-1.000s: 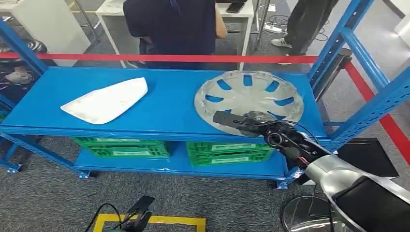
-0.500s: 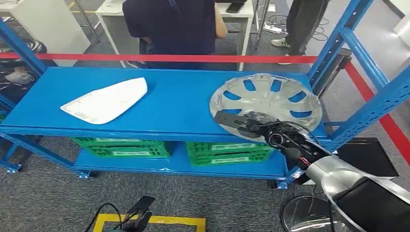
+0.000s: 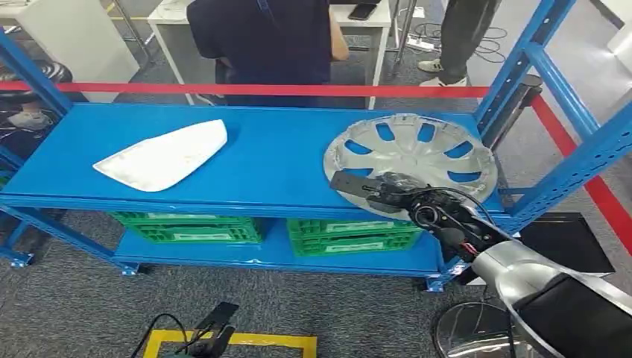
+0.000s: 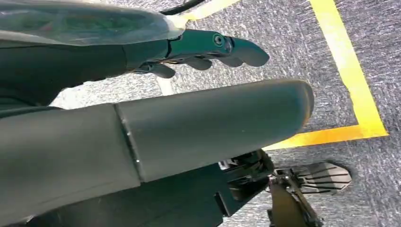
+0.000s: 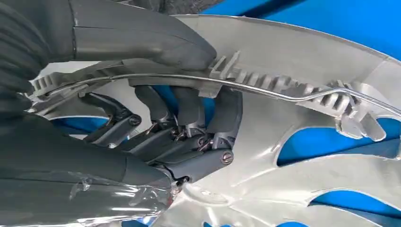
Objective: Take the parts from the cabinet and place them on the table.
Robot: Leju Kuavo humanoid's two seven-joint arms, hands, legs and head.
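One right hand (image 3: 387,195) clamps the silver hubcap's (image 3: 417,153) near rim, lower right; the disc stretches away beyond it, left hand (image 4: 208,52) hanging slack.

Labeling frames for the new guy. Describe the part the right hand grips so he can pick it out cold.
Find the blue rack's top shelf; look to its right end, by the front edge. There the right hand grips the near rim of a round silver wheel cover with spoke-like cutouts. The other part, a flat white panel, lies at the shelf's left.
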